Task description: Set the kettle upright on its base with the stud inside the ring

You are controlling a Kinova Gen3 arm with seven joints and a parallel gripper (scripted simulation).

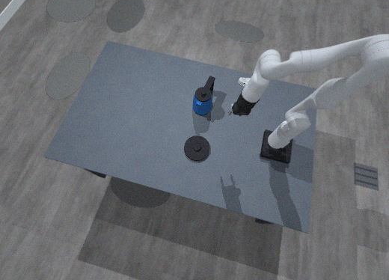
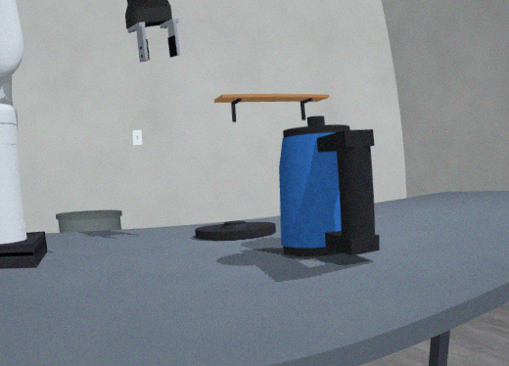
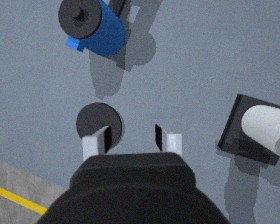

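Note:
The blue kettle (image 1: 203,100) with a black lid and a black handle stands upright on the grey table, apart from its base. It also shows in the exterior view (image 2: 323,190) and at the top left of the wrist view (image 3: 95,25). The round black base (image 1: 197,148) lies flat on the table nearer the front edge, with its stud in the middle; it also shows in the exterior view (image 2: 236,229) and in the wrist view (image 3: 98,122). My gripper (image 1: 230,111) is open and empty, high above the table to the right of the kettle; it also shows in the exterior view (image 2: 158,46) and in the wrist view (image 3: 131,141).
The arm's black mount (image 1: 277,151) sits at the table's right side. A wooden shelf (image 2: 271,98) hangs on the back wall. A grey bin (image 2: 89,220) stands behind the table.

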